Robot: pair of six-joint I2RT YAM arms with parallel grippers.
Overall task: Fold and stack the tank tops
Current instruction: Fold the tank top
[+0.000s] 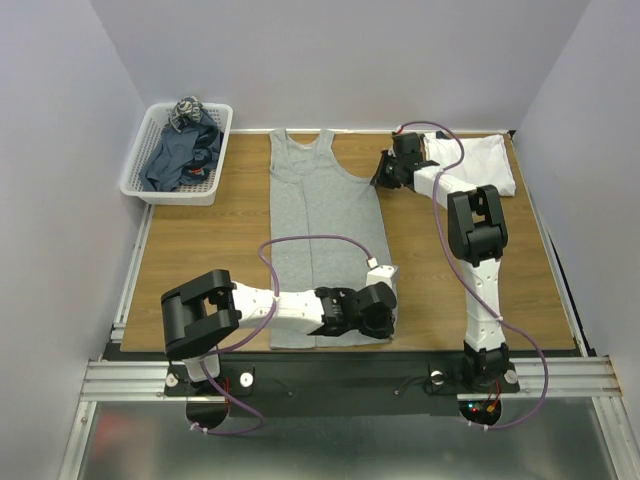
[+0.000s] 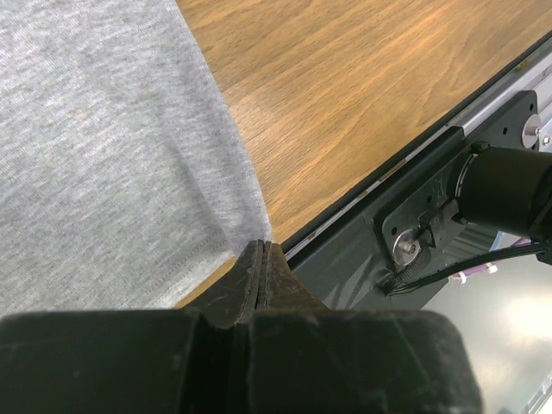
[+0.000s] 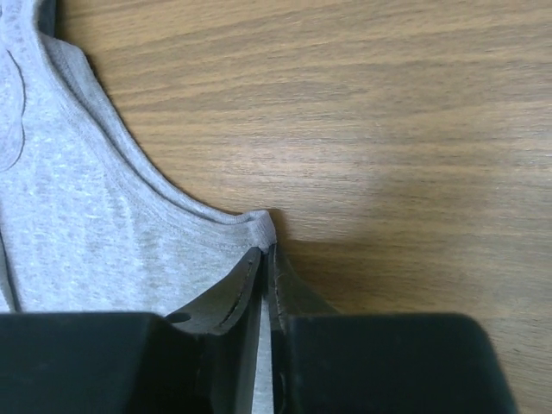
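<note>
A light heather-grey tank top lies flat along the middle of the wooden table, neck at the far end. My left gripper is at its near right hem corner; the left wrist view shows the jaws shut on that corner of grey cloth. My right gripper is at the right underarm corner; the right wrist view shows it shut on the seam corner of the top. A white tank top lies folded at the far right. Dark blue-grey tank tops lie crumpled in the basket.
A white plastic lattice basket stands at the far left corner. Bare wooden table lies on both sides of the grey top. The metal rail and arm base run along the near edge, close to my left gripper.
</note>
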